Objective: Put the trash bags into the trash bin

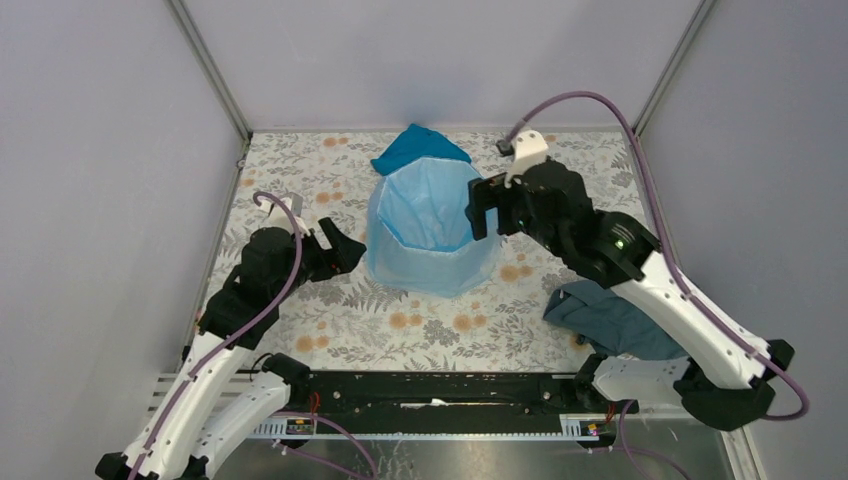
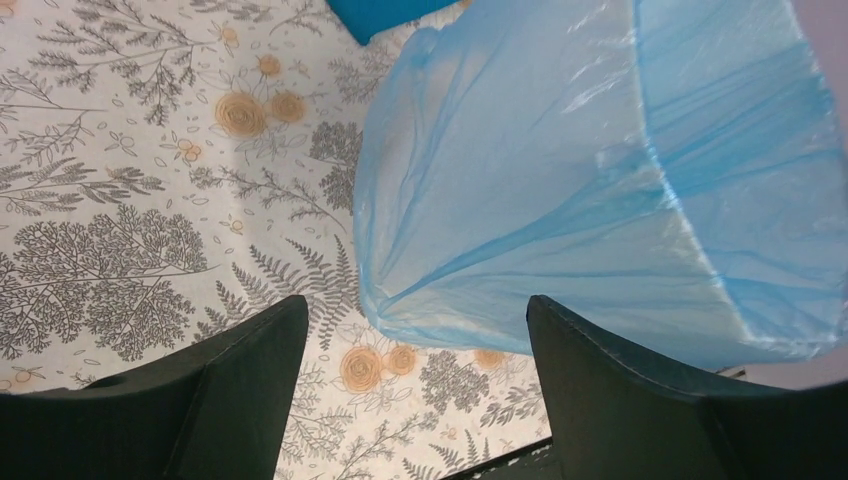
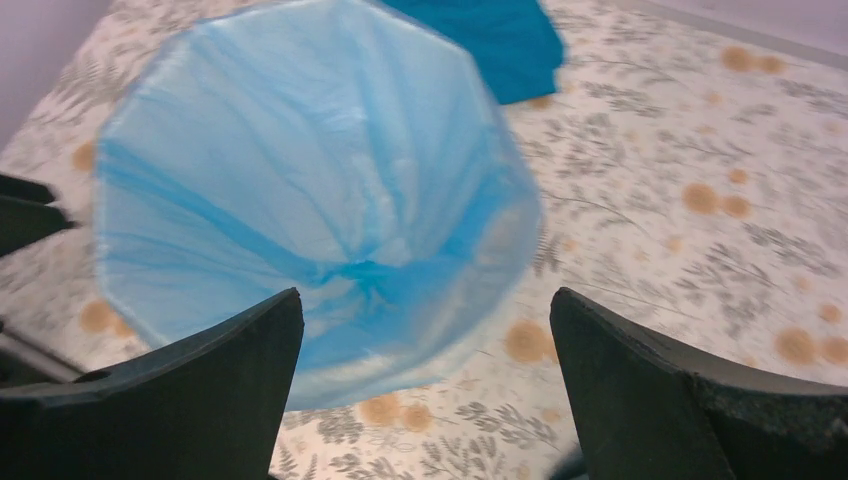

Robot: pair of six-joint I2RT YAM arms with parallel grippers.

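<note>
The light-blue trash bag (image 1: 425,215) is spread over the trash bin in the middle of the table. It lines the inside and hangs down the outside to the tabletop. The bin itself is hidden under the film; only its octagonal rim shape shows. The bag also shows in the left wrist view (image 2: 600,180) and the right wrist view (image 3: 300,170). My left gripper (image 1: 345,245) is open and empty, high beside the bag's left side (image 2: 415,330). My right gripper (image 1: 485,205) is open and empty, above the bin's right rim (image 3: 425,310).
A teal-blue folded cloth (image 1: 415,145) lies behind the bin, touching it. A dull grey-blue cloth (image 1: 610,315) lies under my right arm at the front right. A black rail (image 1: 440,390) runs along the near edge. Grey walls enclose the floral tabletop (image 1: 330,330).
</note>
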